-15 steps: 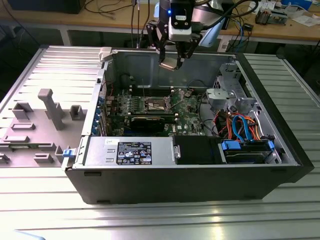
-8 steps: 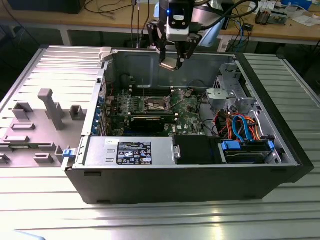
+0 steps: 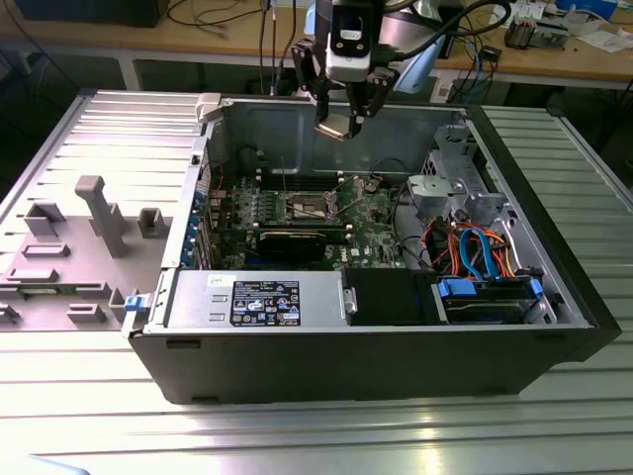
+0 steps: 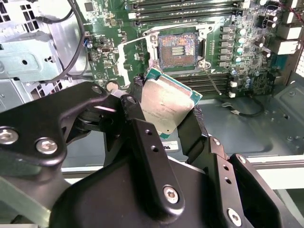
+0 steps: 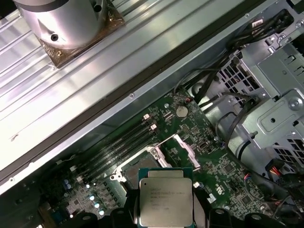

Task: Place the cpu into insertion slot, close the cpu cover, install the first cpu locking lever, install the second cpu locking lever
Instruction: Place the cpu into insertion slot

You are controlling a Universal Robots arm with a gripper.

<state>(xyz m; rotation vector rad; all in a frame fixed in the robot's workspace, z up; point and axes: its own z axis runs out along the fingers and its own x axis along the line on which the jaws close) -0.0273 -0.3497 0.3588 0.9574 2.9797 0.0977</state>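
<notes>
The black claw (image 4: 166,107) clenches the cpu (image 5: 166,197), a flat square chip with a matte silvery top and green edge, by two opposite sides. The arm reaches down into the open metal case (image 3: 376,366), holding the chip tilted above the dark-centred slot (image 4: 178,50). The thin metal cover (image 5: 179,148) stands raised beside it.

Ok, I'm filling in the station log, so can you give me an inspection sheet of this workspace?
Surface: ribbed metal table, open computer case on it.
Job's things: cpu gripped above the empty insertion slot; cpu cover swung open.
Clutter: grey moulded tray at the exterior view's left.
Grippers: gripper shut on the cpu, over the case.
Cables: orange and blue cables inside the case.
Surroundings: wooden workbench behind.
</notes>
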